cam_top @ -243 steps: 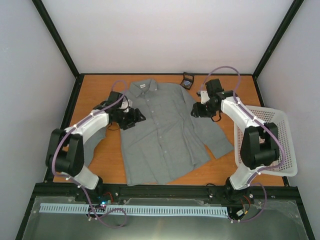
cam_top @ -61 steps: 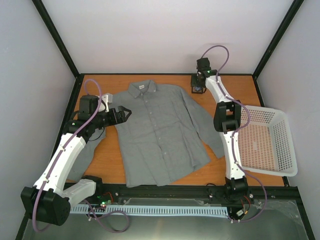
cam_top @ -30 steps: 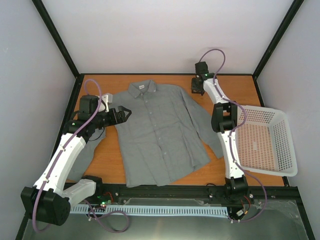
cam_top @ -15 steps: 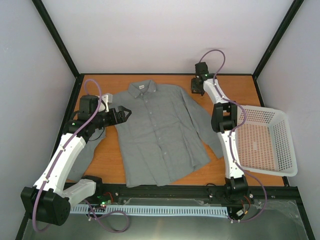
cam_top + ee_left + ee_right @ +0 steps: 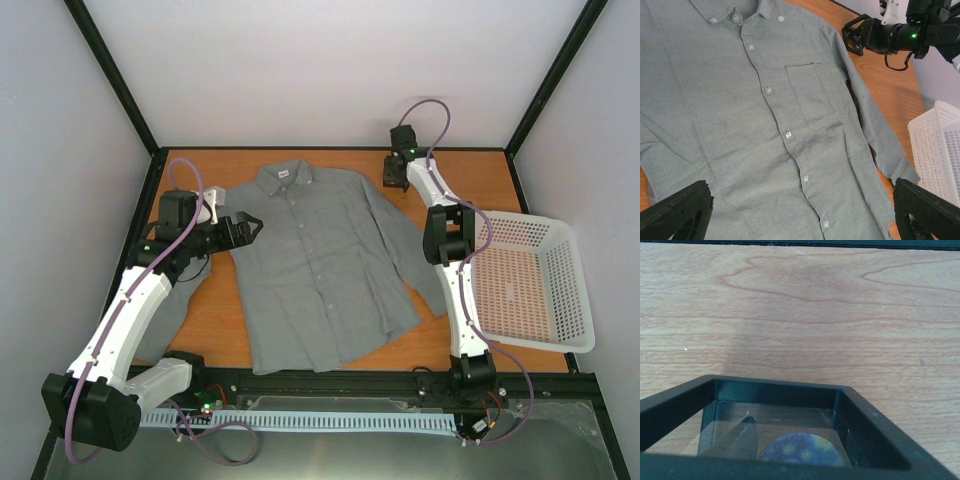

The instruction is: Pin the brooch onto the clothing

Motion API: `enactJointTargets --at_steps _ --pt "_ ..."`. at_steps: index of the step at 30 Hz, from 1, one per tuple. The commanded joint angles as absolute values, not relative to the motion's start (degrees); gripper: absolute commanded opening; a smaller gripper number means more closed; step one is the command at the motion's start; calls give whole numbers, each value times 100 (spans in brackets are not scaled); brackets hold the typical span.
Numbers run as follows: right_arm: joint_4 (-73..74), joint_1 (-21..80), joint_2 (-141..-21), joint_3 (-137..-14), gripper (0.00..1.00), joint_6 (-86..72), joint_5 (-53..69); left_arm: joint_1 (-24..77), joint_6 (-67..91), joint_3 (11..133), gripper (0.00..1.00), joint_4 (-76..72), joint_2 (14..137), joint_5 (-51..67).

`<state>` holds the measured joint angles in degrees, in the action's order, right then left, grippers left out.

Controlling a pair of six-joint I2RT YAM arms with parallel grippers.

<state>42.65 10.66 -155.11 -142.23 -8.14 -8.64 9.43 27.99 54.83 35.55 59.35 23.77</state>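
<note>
The grey shirt (image 5: pixel 320 270) lies flat and buttoned on the wooden table, collar at the far side. It fills the left wrist view (image 5: pixel 765 125). My left gripper (image 5: pixel 247 227) is open and empty, hovering over the shirt's left shoulder edge; its fingertips (image 5: pixel 677 212) stand wide apart. My right gripper (image 5: pixel 393 180) is at the far edge, down at the black square holder (image 5: pixel 865 420). The brooch (image 5: pixel 802 450) lies inside the holder, its bluish face partly hidden by the near wall. In the left wrist view the right gripper (image 5: pixel 858 39) looks spread open.
A white perforated basket (image 5: pixel 530 290) stands at the right, beside the shirt's right sleeve (image 5: pixel 875 130). Black frame posts and pale walls close in the table. Bare wood shows around the holder (image 5: pixel 815 305) and left of the shirt.
Since 8 seconds ago the left arm drew back leftward and the right arm reached to the far holder. Over the last second nothing has visibly moved.
</note>
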Motion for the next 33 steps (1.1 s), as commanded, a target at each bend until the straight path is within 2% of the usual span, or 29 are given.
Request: enactJointTargets --at_steps 1,17,26,33 --pt "4623 1099 -15362 -14120 44 -776 -955 932 2883 5659 98 3409 5934 2385" --pt "4629 1083 -14764 -14171 44 -915 -922 932 2868 5791 98 3451 5983 2414" --pt "4748 1072 -14476 -13837 41 -912 -340 931 2830 5908 98 3479 6034 2453" --pt "4245 1072 -13341 -12236 40 -1351 1042 932 2895 6027 98 3383 6172 2580"
